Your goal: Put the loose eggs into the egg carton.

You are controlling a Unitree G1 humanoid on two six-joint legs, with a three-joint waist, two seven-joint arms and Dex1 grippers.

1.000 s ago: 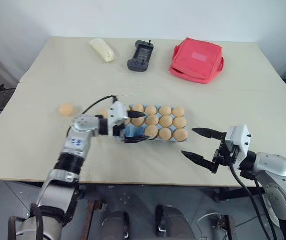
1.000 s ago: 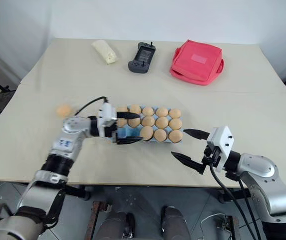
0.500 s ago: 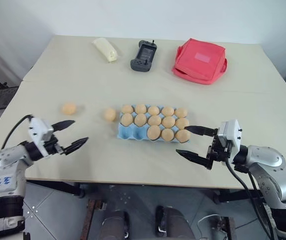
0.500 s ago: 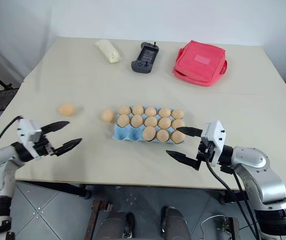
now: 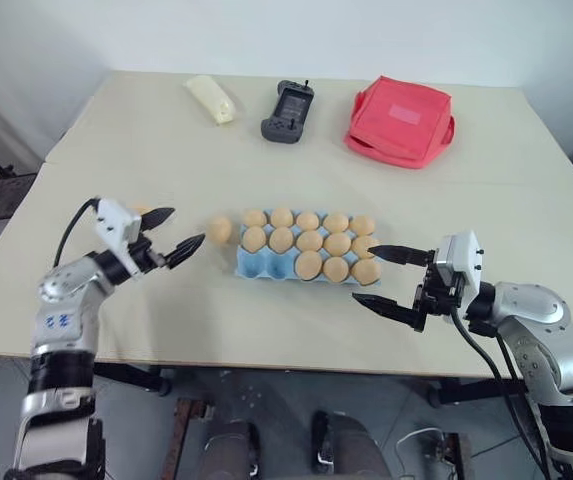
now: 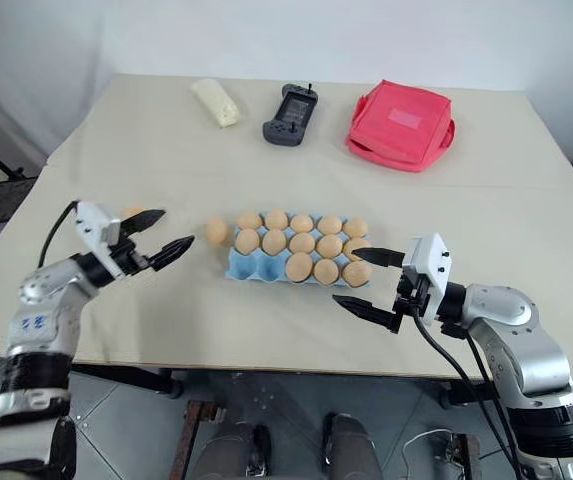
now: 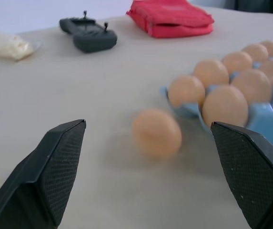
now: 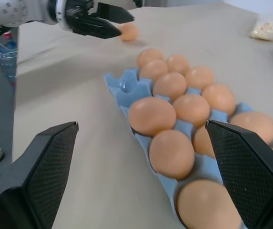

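We reach for small tan loose egg beside light blue egg carton. Left gripper wide open, empty; right gripper open, empty. Next: close gently on egg.

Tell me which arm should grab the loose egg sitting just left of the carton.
Left. The left gripper is open and pointed at the egg beside the carton, while the right gripper sits beyond the carton's far end.
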